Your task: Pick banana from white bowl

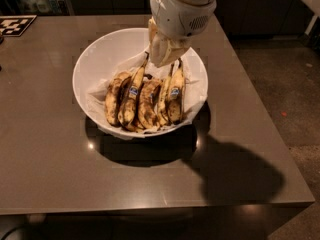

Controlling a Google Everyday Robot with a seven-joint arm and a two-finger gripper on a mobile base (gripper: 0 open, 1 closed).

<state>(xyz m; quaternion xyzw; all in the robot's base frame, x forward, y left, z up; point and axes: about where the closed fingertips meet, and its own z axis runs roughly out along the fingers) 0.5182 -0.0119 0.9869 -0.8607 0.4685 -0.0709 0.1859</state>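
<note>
The white bowl (95, 59) stands on the dark table, lined with crumpled white paper. Several overripe brown-blotched bananas lie side by side in it. The banana (131, 96) is long, has a blue oval sticker mid-length, and its dark stem points up and to the back. Another stickered banana (175, 96) lies at the right of the bunch. My gripper (161, 56), cream-coloured under a white wrist housing, hangs over the back of the bowl. Its tip is just above the stem ends, close beside the long banana's stem. I cannot see it holding anything.
The dark table (50, 174) ends at a front edge near the bottom and a right edge past the bowl. A black-and-white marker tag (15, 25) lies at the back left corner. Dark floor (280, 84) is on the right.
</note>
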